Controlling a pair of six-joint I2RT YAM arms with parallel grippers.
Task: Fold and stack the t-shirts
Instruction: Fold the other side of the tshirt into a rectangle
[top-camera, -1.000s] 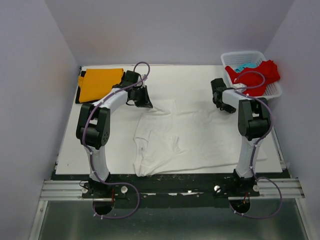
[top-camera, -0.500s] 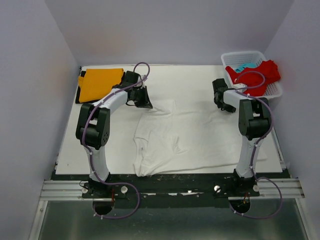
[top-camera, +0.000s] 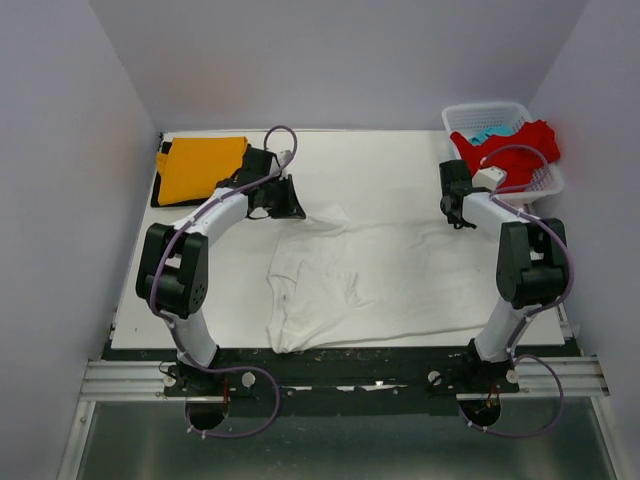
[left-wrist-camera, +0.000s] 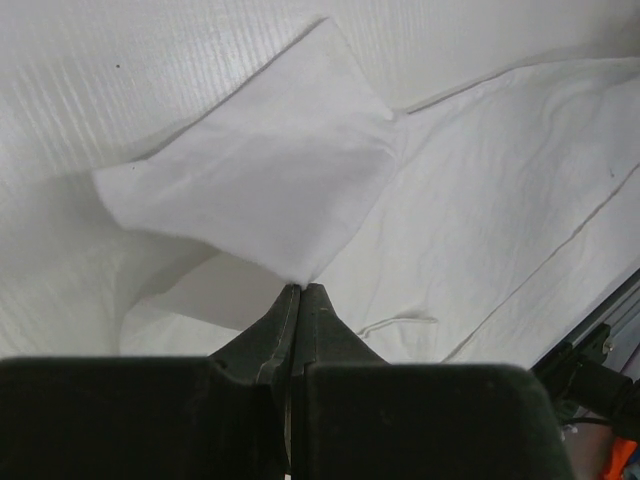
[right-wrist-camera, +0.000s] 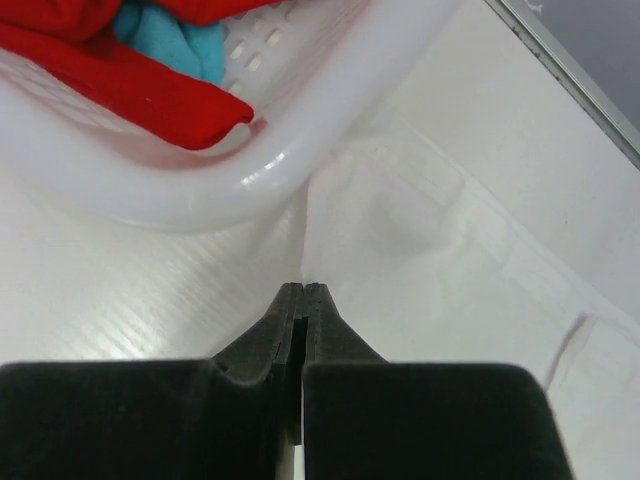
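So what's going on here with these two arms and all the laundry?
Two robot arms are working on a large white t-shirt lying rumpled on the table. The left arm has its jaws pinched shut on a far corner flap, and the right arm has its jaws shut on cloth beside the basket. An orange t-shirt lies folded in the far left corner. A red t-shirt and a light blue one wait in the basket.
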